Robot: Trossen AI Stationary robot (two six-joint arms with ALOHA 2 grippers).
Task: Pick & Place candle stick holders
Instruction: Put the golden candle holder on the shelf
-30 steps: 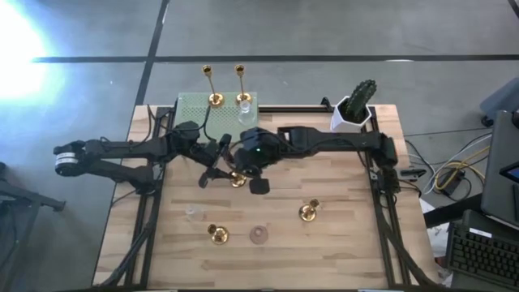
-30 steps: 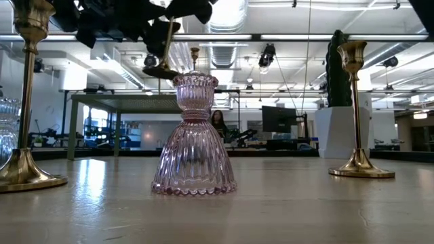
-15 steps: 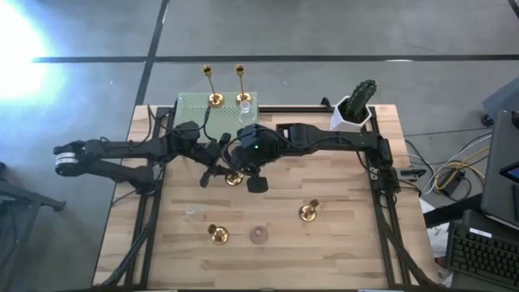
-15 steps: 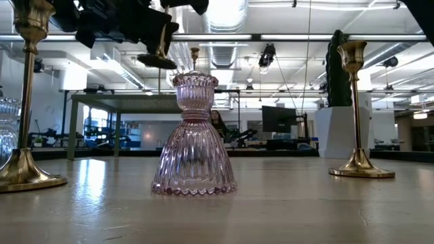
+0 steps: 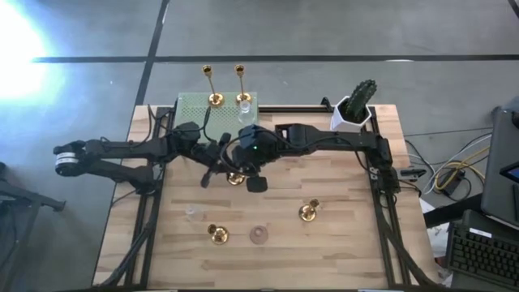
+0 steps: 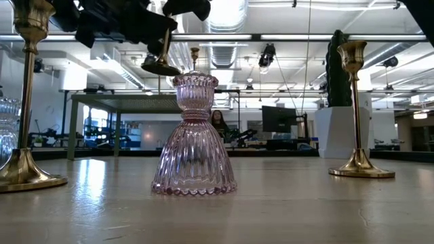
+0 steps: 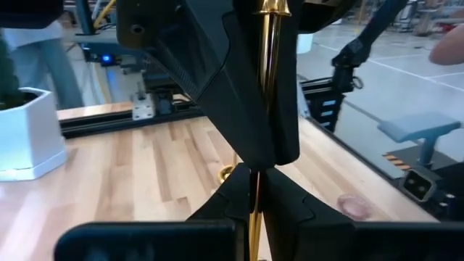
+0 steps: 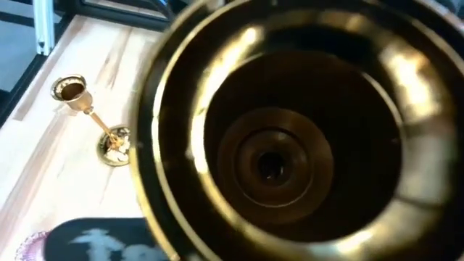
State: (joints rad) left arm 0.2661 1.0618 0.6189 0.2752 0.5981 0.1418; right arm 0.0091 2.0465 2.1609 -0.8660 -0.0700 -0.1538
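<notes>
A gold candle stick holder (image 5: 235, 178) hangs above the middle of the table between my two grippers. My left gripper (image 5: 216, 169) reaches it from the left and my right gripper (image 5: 245, 170) from the right, and the left is shut on it while the right starts to open. In the low view its round base (image 6: 161, 67) hangs clear of the table under the dark grippers. One round gold end (image 8: 275, 145) fills the right wrist view. Other holders stand on the table: two gold ones (image 5: 217, 234) (image 5: 308, 212), a clear glass one (image 5: 191, 212) and a pinkish glass one (image 5: 259, 235). My left gripper pinches the thin gold stem (image 7: 254, 217) between its two fingers, which lie across it and come level from the table's left. The holder is lifted clear and stands nearly upright, base down. My right gripper has the same stem farther along (image 7: 270, 80), one dark finger (image 7: 217, 87) beside it. The place of contact is hidden by the gripper's own body.
Two tall gold holders (image 5: 214, 97) (image 5: 241, 96) stand on a raised green stand (image 5: 190, 105) at the far edge. A white pot with a cactus (image 5: 355, 109) stands at the far right. In the low view the pinkish glass holder (image 6: 194, 135) stands in front.
My right gripper has barely moved the gold holder. The holder's stem, tilted a second ago, now stands closer to upright, and its base stays clear of the table.
</notes>
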